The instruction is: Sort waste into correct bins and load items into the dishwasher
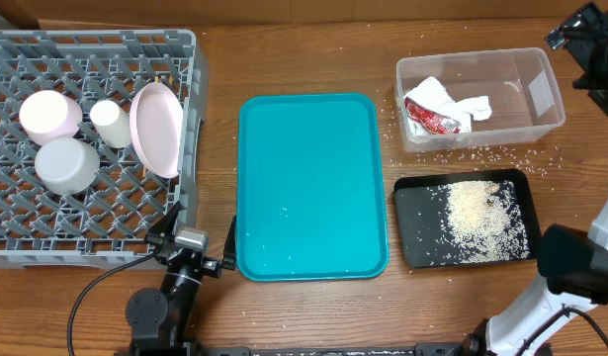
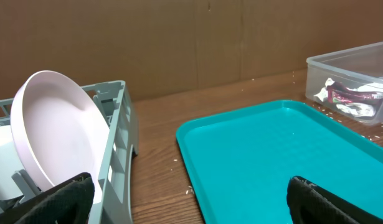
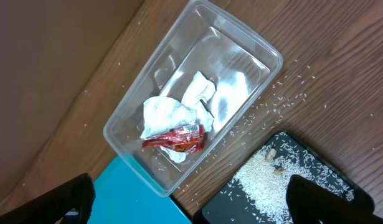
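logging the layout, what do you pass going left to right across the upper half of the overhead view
grey dish rack holding pale pink bowl → small cup → plate on edge → teal tray → clear tub with napkins and red wrapper

Overhead: fixed, high, looking straight down on the worktop, near edge at frame bottom. Takes in the grey rack at the left edge, teal tray mid, clear tub and black tray toward the right edge. Left wrist: low and close by the near edge, facing about level toward the far edge, left fingers in the bottom corners; shares rack, plate, teal tray and tub with overhead. Right wrist: raised by the far right corner, tilted steeply down, right fingers in the bottom corners; shares tub and black tray. Tub and teal tray show in all three.
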